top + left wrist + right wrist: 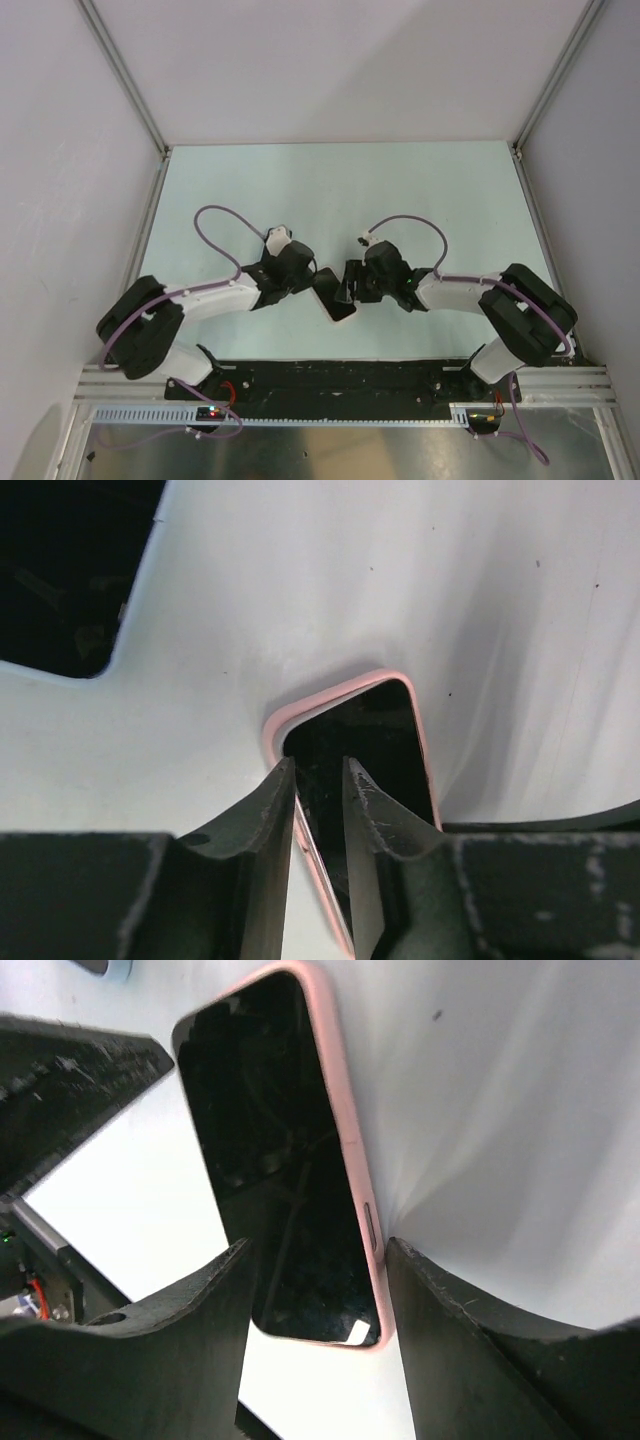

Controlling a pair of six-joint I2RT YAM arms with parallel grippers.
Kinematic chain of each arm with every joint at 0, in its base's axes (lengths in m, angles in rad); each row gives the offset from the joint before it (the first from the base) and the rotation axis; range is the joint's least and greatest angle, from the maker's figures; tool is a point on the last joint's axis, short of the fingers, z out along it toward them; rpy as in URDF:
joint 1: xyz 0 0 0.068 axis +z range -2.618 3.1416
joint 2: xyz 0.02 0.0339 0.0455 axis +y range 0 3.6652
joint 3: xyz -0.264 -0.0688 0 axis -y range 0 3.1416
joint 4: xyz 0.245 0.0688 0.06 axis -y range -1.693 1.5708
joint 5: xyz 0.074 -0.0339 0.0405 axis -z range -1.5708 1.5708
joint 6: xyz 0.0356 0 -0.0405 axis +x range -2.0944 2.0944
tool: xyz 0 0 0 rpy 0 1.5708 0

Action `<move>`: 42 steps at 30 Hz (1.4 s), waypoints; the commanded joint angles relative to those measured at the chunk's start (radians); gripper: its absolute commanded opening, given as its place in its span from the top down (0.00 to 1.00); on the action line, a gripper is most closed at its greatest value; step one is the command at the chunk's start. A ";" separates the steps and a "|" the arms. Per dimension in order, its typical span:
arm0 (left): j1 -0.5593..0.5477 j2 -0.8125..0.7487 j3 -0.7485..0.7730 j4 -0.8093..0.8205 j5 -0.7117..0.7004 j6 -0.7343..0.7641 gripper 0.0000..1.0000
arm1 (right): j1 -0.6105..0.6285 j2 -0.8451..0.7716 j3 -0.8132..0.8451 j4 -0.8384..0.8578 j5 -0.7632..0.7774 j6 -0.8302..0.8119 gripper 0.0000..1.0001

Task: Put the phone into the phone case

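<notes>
Phone (280, 1160) looks already seated in the phone case (345, 1130), its black screen filling the pink rim, the pair tilted over the desk (300, 190) between both arms. Left jaws are slightly open above the case's edge; right jaws straddle its lower end, and whether they press it I cannot tell. Probably left: confirming the hidden side is in, then setting it down

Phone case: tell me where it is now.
Top view: the phone case is mid-table near the front edge, between the left gripper and the right gripper.
</notes>
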 commanded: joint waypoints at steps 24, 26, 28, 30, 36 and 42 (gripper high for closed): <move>0.151 -0.047 0.027 -0.042 0.383 0.292 0.79 | -0.019 0.098 0.079 -0.073 0.079 0.107 0.39; 0.149 -0.052 0.005 -0.023 0.412 0.284 0.81 | -0.016 0.113 0.090 -0.074 0.078 0.106 0.40; 0.147 -0.058 -0.018 0.002 0.433 0.277 0.82 | -0.011 0.125 0.096 -0.072 0.077 0.107 0.40; 0.146 -0.060 -0.031 0.015 0.434 0.276 0.83 | -0.009 0.137 0.104 -0.075 0.077 0.105 0.40; 0.151 -0.010 0.031 0.010 0.369 0.300 0.86 | 0.002 0.150 0.127 -0.098 0.093 0.099 0.41; 0.161 0.055 0.085 0.004 0.349 0.321 0.87 | 0.000 0.146 0.133 -0.117 0.107 0.088 0.44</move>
